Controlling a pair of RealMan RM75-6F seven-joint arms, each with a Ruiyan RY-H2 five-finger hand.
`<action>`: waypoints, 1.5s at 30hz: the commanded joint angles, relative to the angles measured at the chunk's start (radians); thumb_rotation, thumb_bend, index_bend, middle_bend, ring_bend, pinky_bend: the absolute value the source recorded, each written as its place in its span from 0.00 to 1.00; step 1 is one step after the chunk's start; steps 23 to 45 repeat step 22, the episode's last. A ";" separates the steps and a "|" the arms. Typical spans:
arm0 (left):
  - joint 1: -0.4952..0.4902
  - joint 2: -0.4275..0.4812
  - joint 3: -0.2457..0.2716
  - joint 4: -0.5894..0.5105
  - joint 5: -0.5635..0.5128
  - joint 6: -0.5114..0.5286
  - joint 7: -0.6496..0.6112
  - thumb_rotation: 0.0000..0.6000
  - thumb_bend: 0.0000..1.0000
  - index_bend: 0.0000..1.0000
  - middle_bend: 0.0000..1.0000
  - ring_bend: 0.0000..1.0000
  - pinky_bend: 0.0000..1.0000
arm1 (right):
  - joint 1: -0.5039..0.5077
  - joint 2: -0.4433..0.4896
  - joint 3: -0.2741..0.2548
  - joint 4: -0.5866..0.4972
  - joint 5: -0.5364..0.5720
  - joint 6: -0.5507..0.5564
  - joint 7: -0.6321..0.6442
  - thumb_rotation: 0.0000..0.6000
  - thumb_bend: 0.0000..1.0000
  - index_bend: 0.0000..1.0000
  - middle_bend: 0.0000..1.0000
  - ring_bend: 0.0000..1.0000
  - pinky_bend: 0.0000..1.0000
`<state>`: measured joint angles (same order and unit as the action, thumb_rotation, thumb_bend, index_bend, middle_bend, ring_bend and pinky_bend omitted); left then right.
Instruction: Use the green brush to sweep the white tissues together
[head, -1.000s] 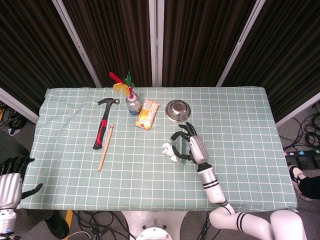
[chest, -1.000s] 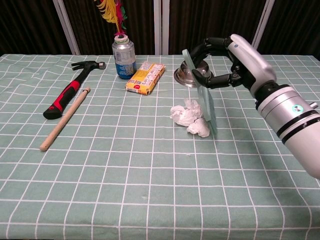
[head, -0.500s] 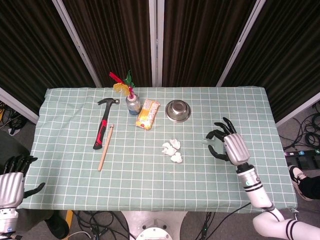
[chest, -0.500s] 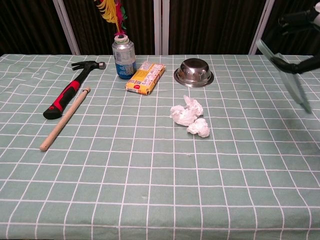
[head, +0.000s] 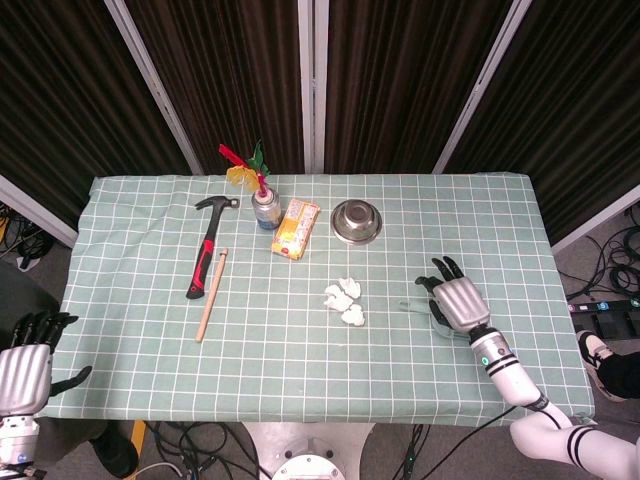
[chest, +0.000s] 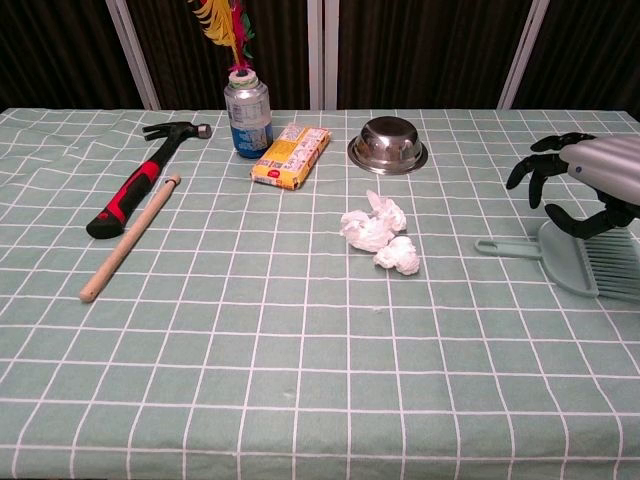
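Observation:
Several crumpled white tissues (head: 343, 300) (chest: 378, 235) lie bunched together near the table's middle. The green brush (chest: 568, 258) lies flat on the cloth to their right, its handle pointing left toward them; in the head view only its handle (head: 411, 304) and part of its head show. My right hand (head: 457, 301) (chest: 590, 180) hovers just over the brush head, its fingers (chest: 533, 170) apart and off the brush, its thumb close to or touching the brush head. My left hand (head: 24, 366) hangs off the table's front left corner, fingers apart and empty.
A red-and-black hammer (head: 209, 243) and a wooden stick (head: 211, 293) lie at the left. A can with feathers (head: 264, 207), a yellow packet (head: 295, 227) and a steel bowl (head: 356, 219) stand along the back.
My right hand carried the brush from beside the tissues off to the right, laid it flat on the cloth and loosened its fingers. The tissues and left hand stayed put.

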<state>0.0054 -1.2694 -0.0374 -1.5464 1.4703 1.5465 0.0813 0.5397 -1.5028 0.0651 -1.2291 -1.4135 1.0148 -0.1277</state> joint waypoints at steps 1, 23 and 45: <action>-0.003 -0.001 0.000 0.002 -0.004 -0.008 0.000 1.00 0.11 0.23 0.19 0.11 0.10 | -0.016 0.014 -0.004 -0.063 0.037 -0.001 -0.055 1.00 0.52 0.03 0.20 0.00 0.00; -0.017 -0.013 -0.004 -0.001 0.004 -0.011 0.026 1.00 0.11 0.23 0.19 0.11 0.10 | -0.467 0.357 -0.094 -0.345 -0.150 0.693 0.217 1.00 0.38 0.00 0.12 0.00 0.00; -0.017 -0.013 -0.004 -0.001 0.004 -0.011 0.026 1.00 0.11 0.23 0.19 0.11 0.10 | -0.467 0.357 -0.094 -0.345 -0.150 0.693 0.217 1.00 0.38 0.00 0.12 0.00 0.00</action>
